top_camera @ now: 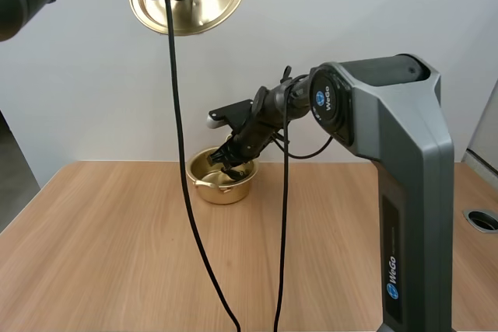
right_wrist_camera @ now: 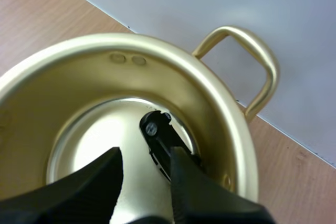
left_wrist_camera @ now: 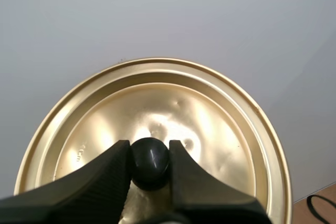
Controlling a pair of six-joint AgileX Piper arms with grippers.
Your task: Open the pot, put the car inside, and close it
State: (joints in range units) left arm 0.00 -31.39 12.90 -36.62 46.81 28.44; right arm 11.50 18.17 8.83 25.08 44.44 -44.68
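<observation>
Two arms work over the wooden table (top_camera: 117, 246). At the left, raised well above it, the left jaws are clamped on the black knob (left_wrist_camera: 150, 162) of the gold lid (top_camera: 194, 17), pinching it from both sides. The lid is held clear of the pot. Further right, near the table's far edge, the gold pot (top_camera: 222, 188) stands open. The right arm reaches down into it from the right. The right jaws stand apart inside the pot, gripping nothing. The small black car (right_wrist_camera: 160, 137) lies on the pot's floor, just beside one finger; whether it touches I cannot tell.
</observation>
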